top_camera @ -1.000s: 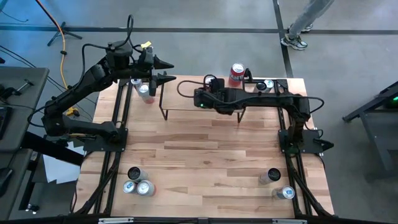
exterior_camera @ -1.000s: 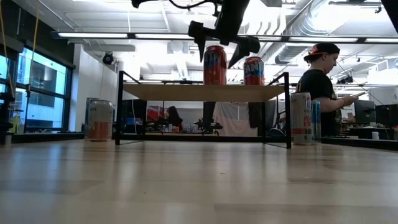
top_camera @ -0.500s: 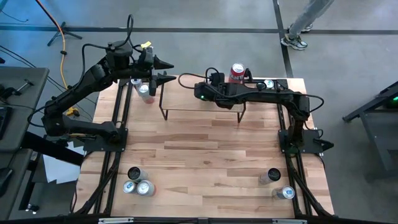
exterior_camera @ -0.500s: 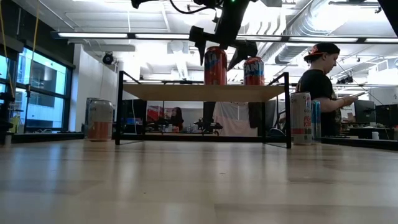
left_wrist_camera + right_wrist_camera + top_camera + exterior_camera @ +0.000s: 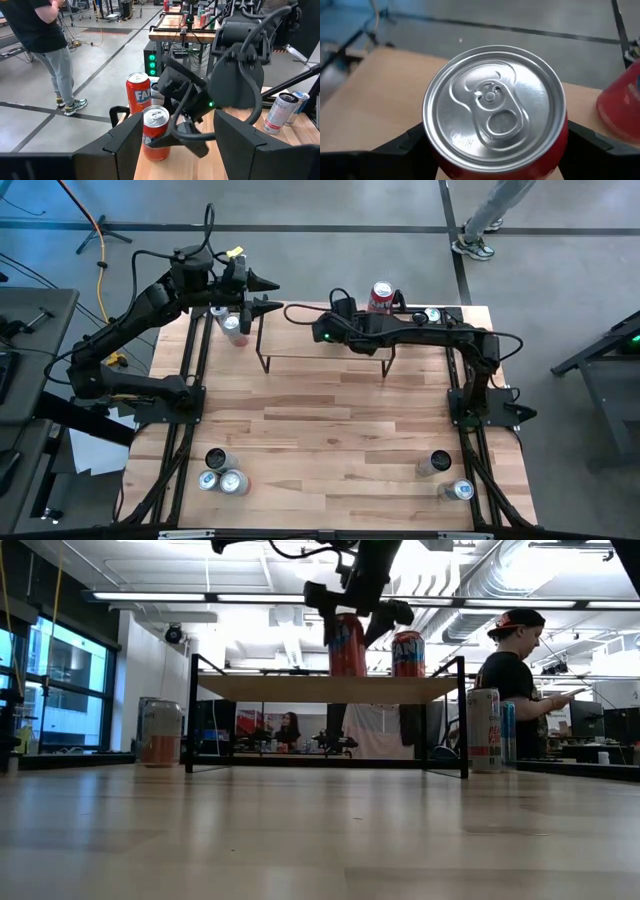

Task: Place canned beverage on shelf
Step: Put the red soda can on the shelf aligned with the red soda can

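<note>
On the light wood-topped, black-legged shelf (image 5: 325,688), the upright red aluminium drink can (image 5: 346,644) stands between the right gripper's (image 5: 352,618) parted fingers.

Legible lettering is scarce. In the left wrist view, a red can (image 5: 138,92) standing behind the can with the silver lid (image 5: 155,131) bears large white letters of which only "FA" shows, the rest being turned out of sight. In the low view, the same kind of red can (image 5: 407,653) on the shelf (image 5: 326,688) carries a blue and white logo, too small to read. The tall pale can (image 5: 483,730) beside the shelf's leg shows red lettering that cannot be made out. No numbers or signs can be read elsewhere.
</note>
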You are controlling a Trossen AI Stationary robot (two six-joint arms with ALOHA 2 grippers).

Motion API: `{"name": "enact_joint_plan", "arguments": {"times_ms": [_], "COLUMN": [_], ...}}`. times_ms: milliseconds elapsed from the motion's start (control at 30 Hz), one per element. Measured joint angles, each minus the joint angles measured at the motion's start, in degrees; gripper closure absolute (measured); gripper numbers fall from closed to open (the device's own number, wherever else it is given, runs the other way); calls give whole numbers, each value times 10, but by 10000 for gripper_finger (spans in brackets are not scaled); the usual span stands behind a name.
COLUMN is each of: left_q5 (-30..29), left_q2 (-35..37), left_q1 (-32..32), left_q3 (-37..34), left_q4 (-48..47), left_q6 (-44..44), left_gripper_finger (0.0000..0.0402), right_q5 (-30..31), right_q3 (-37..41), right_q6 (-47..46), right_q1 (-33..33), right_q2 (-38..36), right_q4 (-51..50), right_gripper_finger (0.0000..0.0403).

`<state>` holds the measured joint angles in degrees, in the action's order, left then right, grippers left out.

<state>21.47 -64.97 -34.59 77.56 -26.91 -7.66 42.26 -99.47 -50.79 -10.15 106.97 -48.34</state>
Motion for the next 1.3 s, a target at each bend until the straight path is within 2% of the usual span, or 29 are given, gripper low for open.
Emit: {"name": "enact_joint_plan", "arguments": {"times_ms": [233,367,467,567,667,733,867,967,1133,1300], "left_q5": [0,0,0,0,0,3,5,5,4,3], "left_q2": [0,0,0,0,0,0,0,0,0,0], "left_q1": [0,0,0,0,1,6,21,42,83,109], "left_q3": [0,0,0,0,0,0,0,0,0,0], "left_q4": [-11,-9,2,16,37,51,94,118,134,135], "left_q6": [3,16,16,25,30,43,113,145,151,151], "left_gripper_finger": [198,198,198,198,198,198,198,198,198,198], "right_q5": [-34,-51,-76,-129,-179,-193,-225,-278,-339,-350], "right_q3": [3,68,165,261,319,339,354,352,352,352], "right_q6": [136,148,149,173,231,269,338,382,426,457], "right_q1": [10,12,17,17,-2,-19,-58,-88,-124,-147], "right_q2": [-79,-158,-243,-321,-381,-404,-414,-411,-391,-363], "right_q4": [-71,-77,-23,77,193,212,175,172,188,178], "right_gripper_finger": [111,111,111,111,111,111,111,111,111,111]}}
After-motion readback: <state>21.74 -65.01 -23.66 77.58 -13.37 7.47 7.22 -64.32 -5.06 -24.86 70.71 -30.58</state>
